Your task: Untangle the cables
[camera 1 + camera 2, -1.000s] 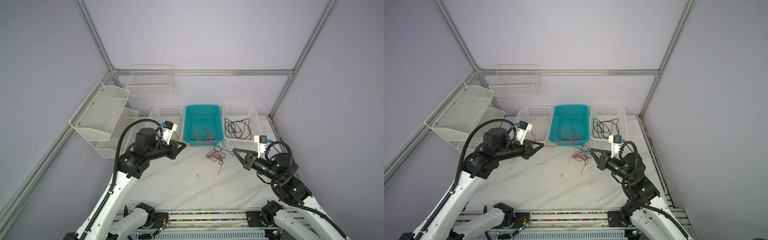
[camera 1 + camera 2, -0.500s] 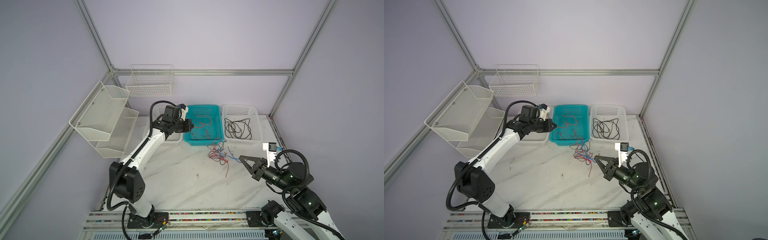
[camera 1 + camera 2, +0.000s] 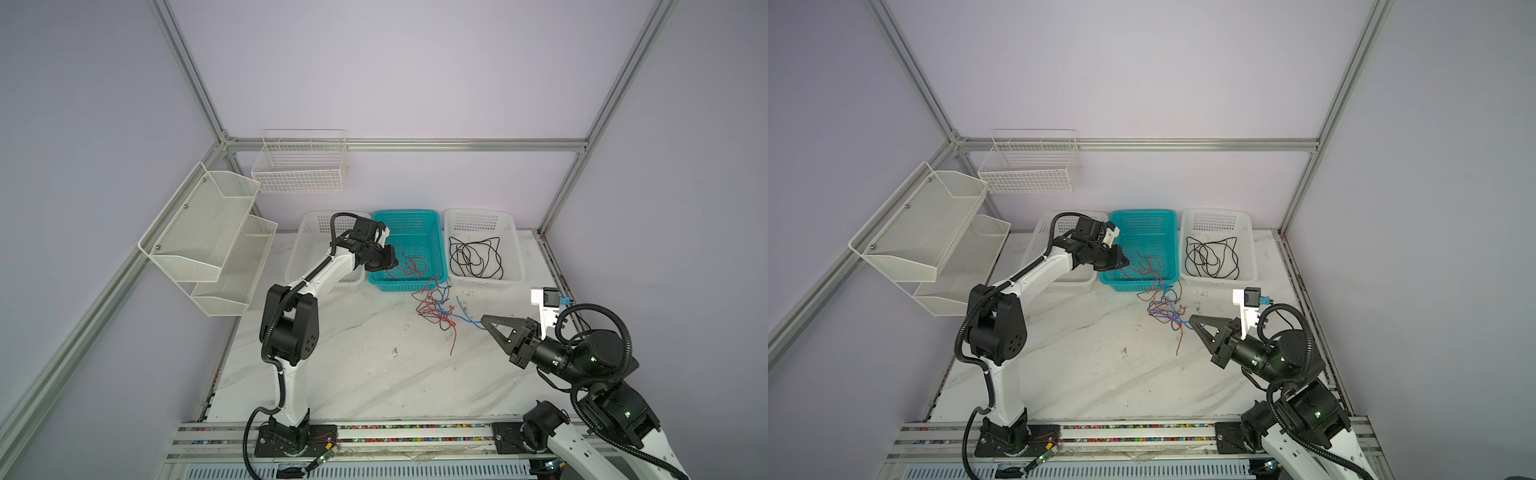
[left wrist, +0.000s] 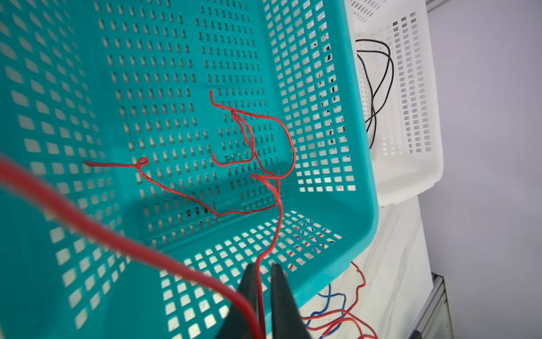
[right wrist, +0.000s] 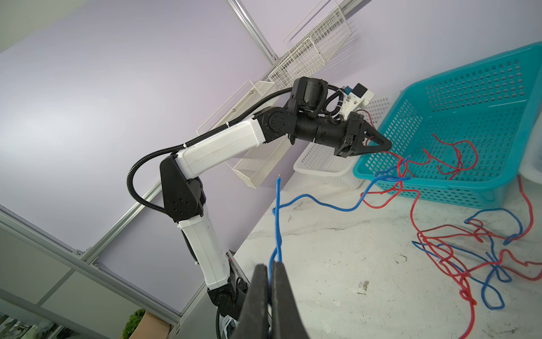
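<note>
Sorting part done: black cables in white basket; left end effector, barely parted, around red cable at teal basket; right end effector pinches blue cable; red-blue tangle left on worktop.

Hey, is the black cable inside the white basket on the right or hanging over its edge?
Inside. The black cable lies coiled in the white basket; nothing crosses its rim.

Left end effector ajar, right end effector clamped
</note>
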Robot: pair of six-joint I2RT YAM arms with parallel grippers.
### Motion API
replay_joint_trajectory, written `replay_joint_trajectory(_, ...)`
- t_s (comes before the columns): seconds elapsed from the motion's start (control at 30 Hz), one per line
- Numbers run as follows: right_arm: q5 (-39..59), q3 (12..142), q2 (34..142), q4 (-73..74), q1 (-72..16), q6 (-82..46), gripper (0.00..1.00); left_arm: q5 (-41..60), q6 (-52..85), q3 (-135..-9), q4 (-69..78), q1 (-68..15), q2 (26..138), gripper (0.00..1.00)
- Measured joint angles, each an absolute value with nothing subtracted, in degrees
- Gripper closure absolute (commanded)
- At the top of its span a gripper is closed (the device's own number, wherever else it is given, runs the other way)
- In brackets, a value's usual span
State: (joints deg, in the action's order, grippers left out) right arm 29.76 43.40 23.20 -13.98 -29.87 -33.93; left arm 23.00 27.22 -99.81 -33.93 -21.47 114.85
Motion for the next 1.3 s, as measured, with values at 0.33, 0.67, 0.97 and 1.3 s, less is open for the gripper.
replay_joint_trajectory(0.33, 29.78, 43.40, 23.20, -13.96, -29.87, -33.98, 1.00, 23.86, 26.52, -100.64, -33.93, -22.59, 114.15, 0.39)
replay_joint_trajectory(0.67, 27.55, 43.38, 23.20, -13.45, -29.87, -34.72, 1.00, 24.93, 28.99, -85.45, -26.28, -24.71, 91.77, 0.31)
replay_joint_trajectory(0.97, 26.65, 41.58, 23.29, -9.32, -29.87, -36.14, 1.00, 26.41, 39.64, -64.12, -18.06, -31.75, 77.36, 0.29)
replay_joint_trajectory(1.3, 27.90, 40.58, 24.03, -5.19, -29.87, -37.67, 1.00, 25.96, 47.57, -56.86, -12.14, -32.93, 75.64, 0.30)
